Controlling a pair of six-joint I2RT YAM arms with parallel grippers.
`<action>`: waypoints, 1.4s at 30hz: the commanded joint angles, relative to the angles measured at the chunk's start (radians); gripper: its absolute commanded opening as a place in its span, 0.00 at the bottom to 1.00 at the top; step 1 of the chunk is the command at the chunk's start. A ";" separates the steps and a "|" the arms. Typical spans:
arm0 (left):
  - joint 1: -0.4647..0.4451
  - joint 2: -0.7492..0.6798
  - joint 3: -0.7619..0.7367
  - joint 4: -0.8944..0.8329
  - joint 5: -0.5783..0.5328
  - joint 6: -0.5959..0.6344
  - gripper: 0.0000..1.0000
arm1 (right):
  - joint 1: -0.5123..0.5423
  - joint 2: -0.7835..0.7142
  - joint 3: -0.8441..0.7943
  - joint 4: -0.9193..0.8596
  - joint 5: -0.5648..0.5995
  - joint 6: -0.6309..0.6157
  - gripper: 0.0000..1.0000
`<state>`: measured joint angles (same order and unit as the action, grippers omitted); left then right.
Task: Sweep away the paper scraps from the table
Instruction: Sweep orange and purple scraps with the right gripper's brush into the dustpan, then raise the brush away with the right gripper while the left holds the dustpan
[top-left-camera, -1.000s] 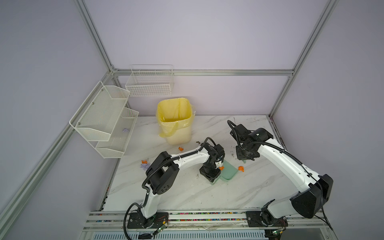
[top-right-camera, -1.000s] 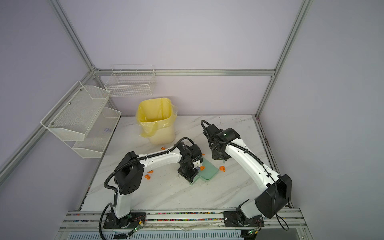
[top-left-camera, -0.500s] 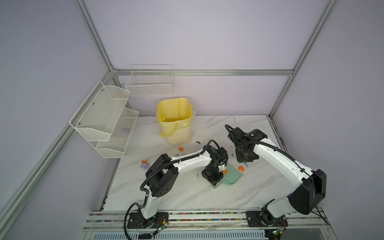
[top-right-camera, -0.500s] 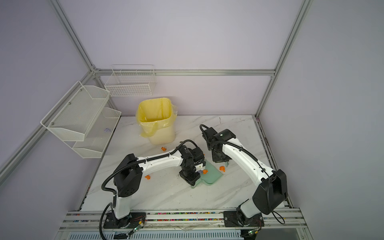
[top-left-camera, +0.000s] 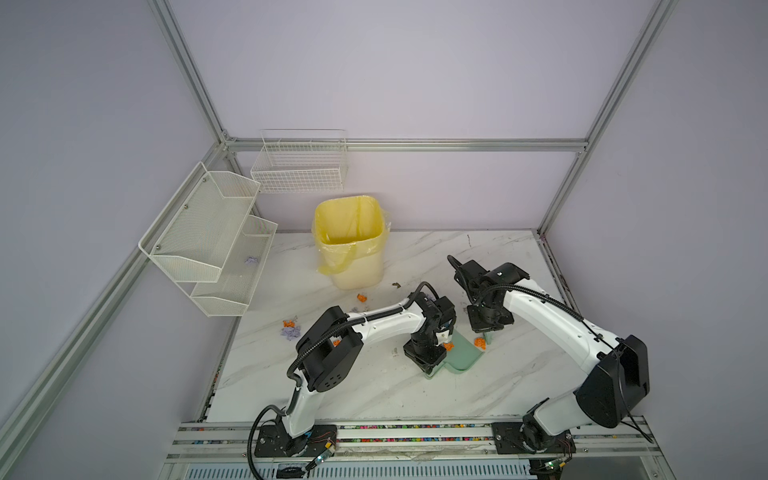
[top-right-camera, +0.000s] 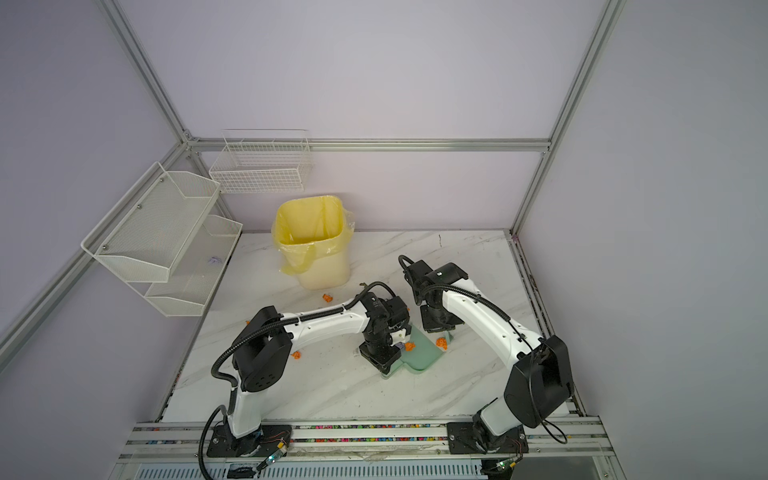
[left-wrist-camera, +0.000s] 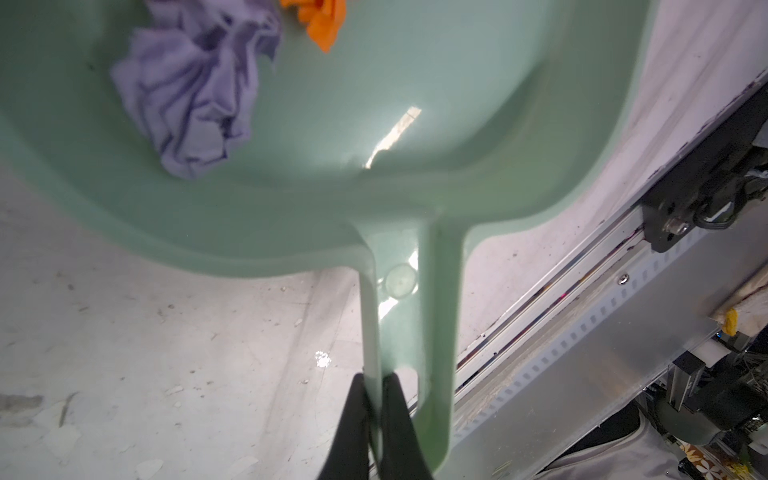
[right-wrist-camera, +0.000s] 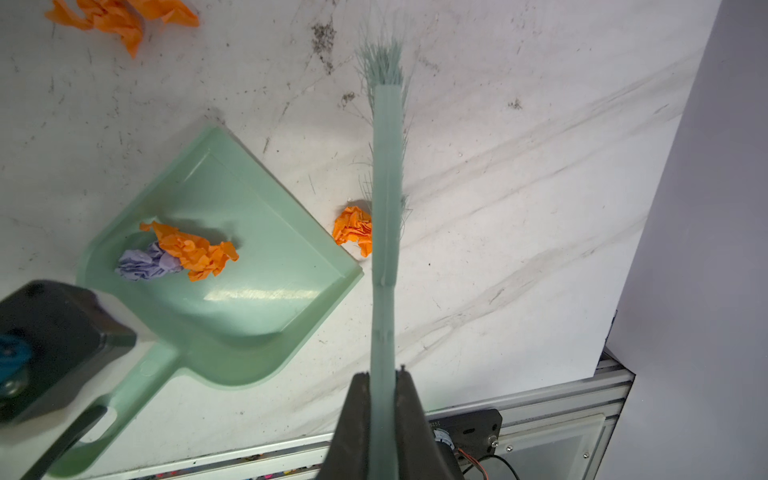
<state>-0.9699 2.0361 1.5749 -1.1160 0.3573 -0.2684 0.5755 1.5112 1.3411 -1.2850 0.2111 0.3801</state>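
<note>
Left jaws pinch the dustpan (right-wrist-camera: 270, 266) handle; right jaws pinch the brush (right-wrist-camera: 386, 166), now drawn in beside it — orange scrap (right-wrist-camera: 352, 230) on the counter (right-wrist-camera: 519, 166) at its lip, ready for loading; two scraps (right-wrist-camera: 195, 253) already inside.

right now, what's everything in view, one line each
table: one, white marble, the cell's base
paper scraps: several, orange and lilac, loose on the table; two in the dustpan, one orange at its lip
dustpan: one, green, mid-table
brush: one, green, bristles by the dustpan's lip
bin: one, cream with yellow liner, back of table
mesh shelves: one tiered unit, white, left wall, lilac scrap inside
wire basket: one, white, back wall
left gripper: one, black, shut on the dustpan's handle
right gripper: one, black, shut on the brush's handle
</note>
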 joint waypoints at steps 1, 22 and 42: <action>0.006 0.007 0.019 -0.002 0.051 0.026 0.00 | -0.005 -0.004 -0.012 0.013 -0.030 -0.019 0.00; 0.019 0.024 0.023 -0.005 0.024 0.014 0.00 | -0.005 -0.118 0.038 0.122 -0.331 -0.051 0.00; 0.019 -0.004 0.042 0.018 -0.054 -0.039 0.00 | -0.010 -0.056 0.157 0.124 -0.061 -0.018 0.00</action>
<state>-0.9565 2.0521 1.5761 -1.1099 0.3382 -0.2810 0.5716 1.4475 1.4681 -1.1622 0.0959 0.3573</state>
